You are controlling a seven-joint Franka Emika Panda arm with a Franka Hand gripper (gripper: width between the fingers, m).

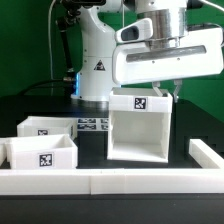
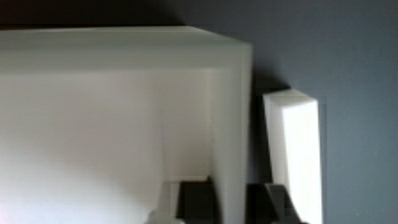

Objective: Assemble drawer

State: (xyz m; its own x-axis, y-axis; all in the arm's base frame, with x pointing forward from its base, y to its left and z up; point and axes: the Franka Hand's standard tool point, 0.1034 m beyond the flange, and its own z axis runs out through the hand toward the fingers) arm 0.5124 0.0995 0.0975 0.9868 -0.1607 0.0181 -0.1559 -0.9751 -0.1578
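The tall white box shell (image 1: 140, 125) stands upright on the dark table right of centre, open front toward the camera, with a tag on its top. My gripper (image 1: 172, 92) comes down onto its top edge on the exterior view's right. In the wrist view the two black fingers (image 2: 192, 200) straddle the shell's side wall (image 2: 233, 120), and the gripper (image 2: 233, 205) is closed on that wall. Two small open-top trays sit at the exterior view's left, one behind (image 1: 45, 127) and one in front (image 1: 40, 155) with a tag on its face.
A long low white border wall runs along the front (image 1: 100, 182) and up the exterior view's right (image 1: 207, 155); it also shows beside the shell in the wrist view (image 2: 295, 140). The marker board (image 1: 92, 124) lies behind, near the robot's base (image 1: 97, 65).
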